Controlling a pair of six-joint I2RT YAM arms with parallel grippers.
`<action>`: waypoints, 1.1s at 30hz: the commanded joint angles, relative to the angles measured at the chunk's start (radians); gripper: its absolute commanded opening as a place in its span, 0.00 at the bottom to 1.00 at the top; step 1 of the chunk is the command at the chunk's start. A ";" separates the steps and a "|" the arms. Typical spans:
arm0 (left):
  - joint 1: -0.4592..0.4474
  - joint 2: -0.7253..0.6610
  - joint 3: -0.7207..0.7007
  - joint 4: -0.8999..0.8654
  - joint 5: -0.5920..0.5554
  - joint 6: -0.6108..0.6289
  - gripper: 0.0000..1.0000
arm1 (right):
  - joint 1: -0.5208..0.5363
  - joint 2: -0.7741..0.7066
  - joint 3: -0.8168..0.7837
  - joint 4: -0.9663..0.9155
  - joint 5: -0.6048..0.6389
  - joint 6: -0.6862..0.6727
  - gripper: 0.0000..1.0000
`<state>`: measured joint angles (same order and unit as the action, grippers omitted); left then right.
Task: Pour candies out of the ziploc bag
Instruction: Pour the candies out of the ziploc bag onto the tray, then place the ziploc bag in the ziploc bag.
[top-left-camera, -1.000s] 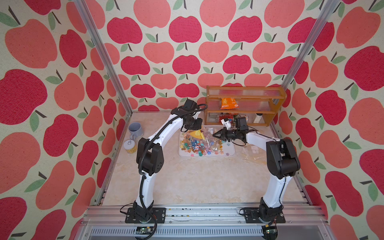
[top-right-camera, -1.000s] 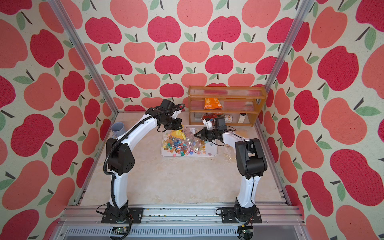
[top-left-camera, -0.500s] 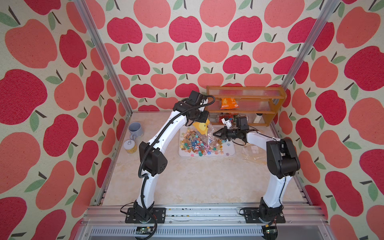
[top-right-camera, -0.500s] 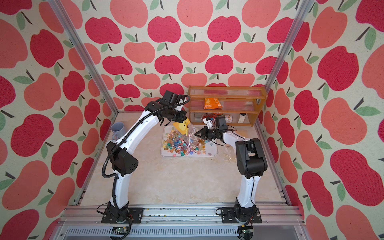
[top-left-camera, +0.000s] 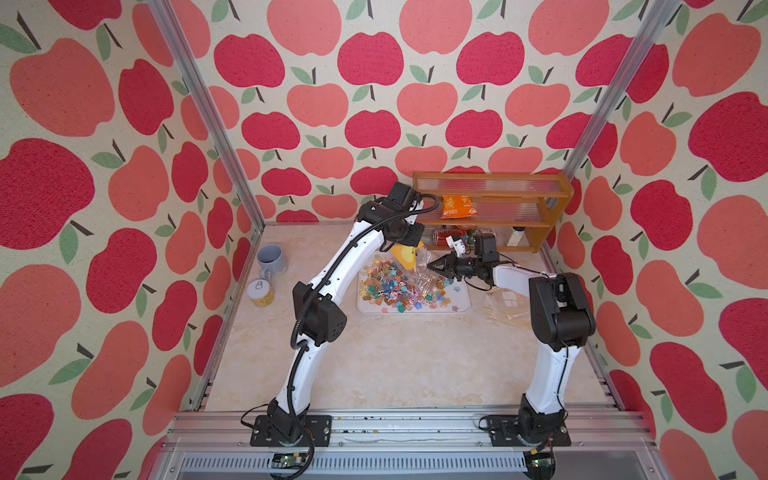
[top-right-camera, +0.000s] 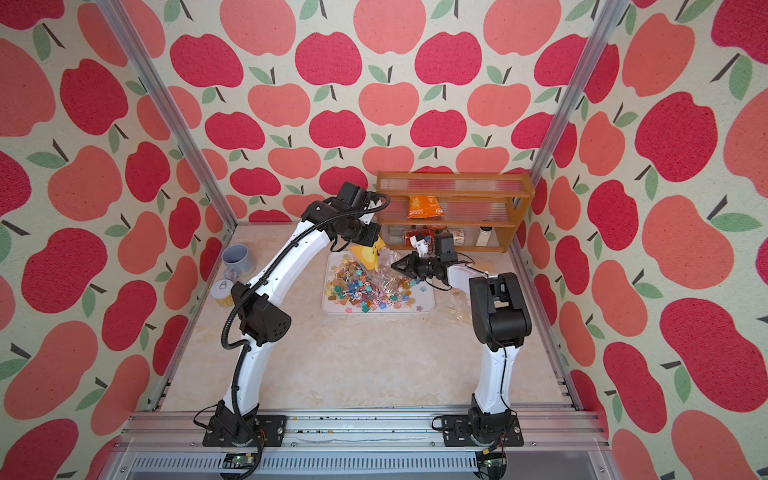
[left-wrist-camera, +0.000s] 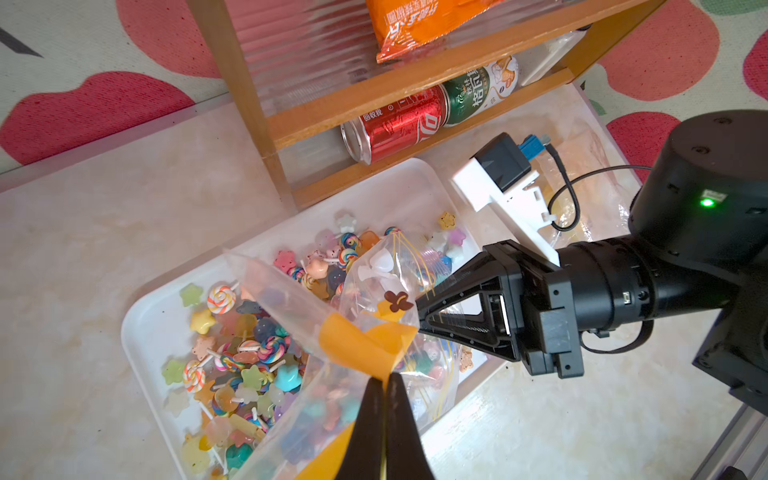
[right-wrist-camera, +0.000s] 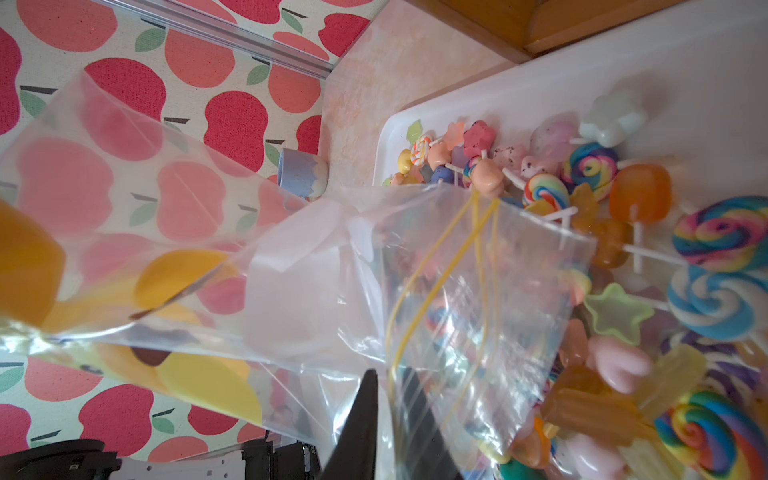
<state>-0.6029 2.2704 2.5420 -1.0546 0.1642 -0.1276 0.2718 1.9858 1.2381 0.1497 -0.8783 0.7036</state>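
The ziploc bag (left-wrist-camera: 291, 299) is clear with yellow and orange print and hangs tilted over the white tray (top-left-camera: 457, 305). My left gripper (left-wrist-camera: 384, 376) is shut on the bag's printed bottom end and holds it up (top-left-camera: 409, 248). The bag's mouth, with its yellow zip lines (right-wrist-camera: 436, 257), droops onto the candies (top-left-camera: 395, 286). These lie heaped in the tray as lollipops, stars and hearts (right-wrist-camera: 623, 199). My right gripper (right-wrist-camera: 388, 374) is at the mouth edge (top-left-camera: 430, 266). Its jaws stand a sliver apart, with the film between them. I see no candies inside the bag.
A wooden shelf (top-left-camera: 490, 195) stands close behind the tray with an orange snack packet (top-left-camera: 457, 206) and lying cans (left-wrist-camera: 399, 124). A grey mug (top-left-camera: 272, 259) and a small tin (top-left-camera: 259, 293) sit at the left wall. Another clear bag (top-left-camera: 505, 305) lies right of the tray.
My left gripper has risen and moved back with the bag's bottom end, tipping the bag up. The right gripper's jaws have parted slightly at the bag's mouth.
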 joint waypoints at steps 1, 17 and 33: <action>-0.001 0.007 0.037 -0.043 -0.024 0.023 0.00 | -0.003 -0.010 -0.003 0.031 -0.034 0.026 0.10; 0.075 -0.184 -0.181 0.021 0.015 -0.052 0.62 | -0.026 -0.388 -0.003 -0.223 0.080 -0.083 0.00; 0.150 -0.784 -0.895 0.387 -0.060 -0.139 1.00 | -0.361 -0.796 -0.181 -0.538 0.317 -0.216 0.00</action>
<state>-0.4824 1.5909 1.7596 -0.7849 0.1417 -0.2180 -0.0341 1.2045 1.1183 -0.2695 -0.6437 0.5442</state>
